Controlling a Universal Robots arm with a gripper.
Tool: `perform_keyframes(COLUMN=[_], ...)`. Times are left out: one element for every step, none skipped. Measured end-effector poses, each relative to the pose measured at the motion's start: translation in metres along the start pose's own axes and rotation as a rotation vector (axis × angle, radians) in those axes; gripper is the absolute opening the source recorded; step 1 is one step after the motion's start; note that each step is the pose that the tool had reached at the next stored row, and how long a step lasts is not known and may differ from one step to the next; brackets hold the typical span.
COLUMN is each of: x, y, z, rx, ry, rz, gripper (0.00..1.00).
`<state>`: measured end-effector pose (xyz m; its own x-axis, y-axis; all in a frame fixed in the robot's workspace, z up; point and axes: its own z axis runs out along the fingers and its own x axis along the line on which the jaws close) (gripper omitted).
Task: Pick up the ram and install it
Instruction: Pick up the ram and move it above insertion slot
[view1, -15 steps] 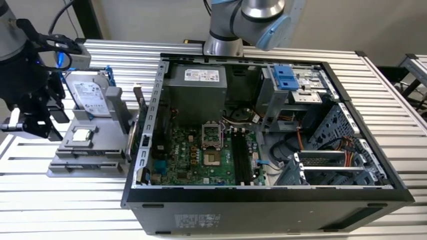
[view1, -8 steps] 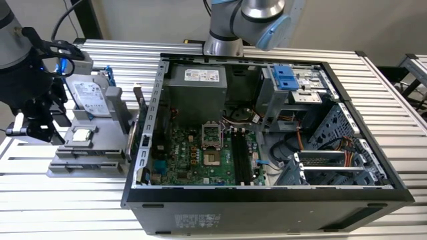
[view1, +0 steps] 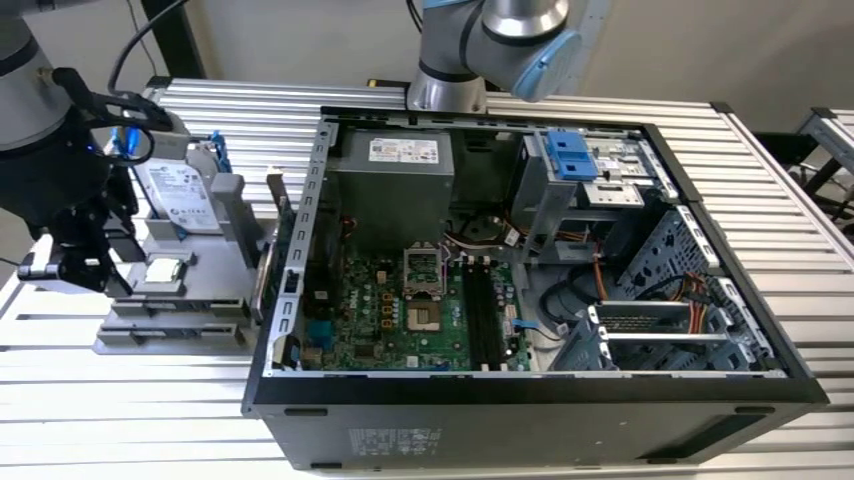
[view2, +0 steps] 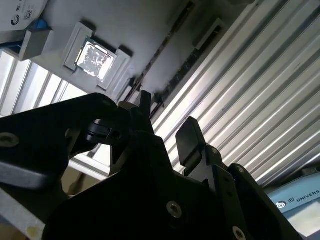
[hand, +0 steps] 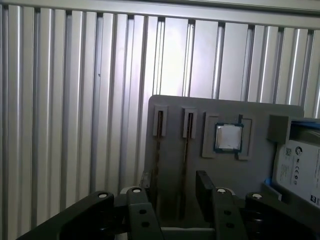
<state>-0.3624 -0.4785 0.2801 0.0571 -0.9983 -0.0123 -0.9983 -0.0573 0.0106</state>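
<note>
Pincer (hand: 169, 182) open and empty: in both wrist views I see its two black fingers (hand: 206, 195) standing apart with nothing clamped between them. It hangs close over the ram (hand: 184, 160), which I read as a thin dark strip standing on edge in a slot of a grey holder (hand: 260, 170); whether a finger touches it I cannot tell. A second strip (hand: 156, 160) of the same kind stands in a parallel slot just beside it. On the same holder, next to the two slots, a square processor chip (hand: 228, 137) lies flat in its own recess, and a hard drive (hand: 300, 170) with a white label sits past that. The holder rests on a ribbed aluminium table (hand: 75, 100). In the exterior view I note the arm (view1: 40, 150) at the exterior view's left and an open computer case (view1: 534, 425) towards the exterior view's right, apart from the pincer, its green motherboard (view1: 387, 320) exposed; the ram is not yet installed
</note>
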Motion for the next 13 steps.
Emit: perform_keyframes(x=[0.0, 0.0, 0.0, 0.0, 0.0, 0.0, 0.0001, 0.0001, 0.0001, 0.0001, 0.0001, 0.0002, 0.0002], y=[0.0, 0.0, 0.0, 0.0, 0.0, -0.0001, 0.0, -0.0001, -0.0001, -0.0001, -0.0001, -0.0001, -0.0001], z=[0.0011, 0.0021, 0.0032, 0.0043, 0.0053, 0.0063, 0.0071, 0.0079, 0.0087, 0.0096, 0.0107, 0.012, 0.0132], rx=[0.0, -0.0001, -0.0002, -0.0003, -0.0002, -0.0005, -0.0013, -0.0023, -0.0035, -0.0045, -0.005, -0.005, -0.005], ry=[0.0011, 0.0021, 0.0028, 0.0033, 0.0041, 0.0054, 0.0074, 0.0097, 0.0122, 0.0143, 0.0153, 0.0155, 0.0155], rz=[0.0, 0.0, 0.0, 0.0, 0.0, 0.0, 0.0, 0.0, 0.001, 0.001, 0.001, 0.001, 0.003], gripper=[1.0, 1.0, 1.0, 1.0, 1.0, 1.0, 1.0, 1.0, 1.0, 1.0, 1.0, 1.0, 1.0])
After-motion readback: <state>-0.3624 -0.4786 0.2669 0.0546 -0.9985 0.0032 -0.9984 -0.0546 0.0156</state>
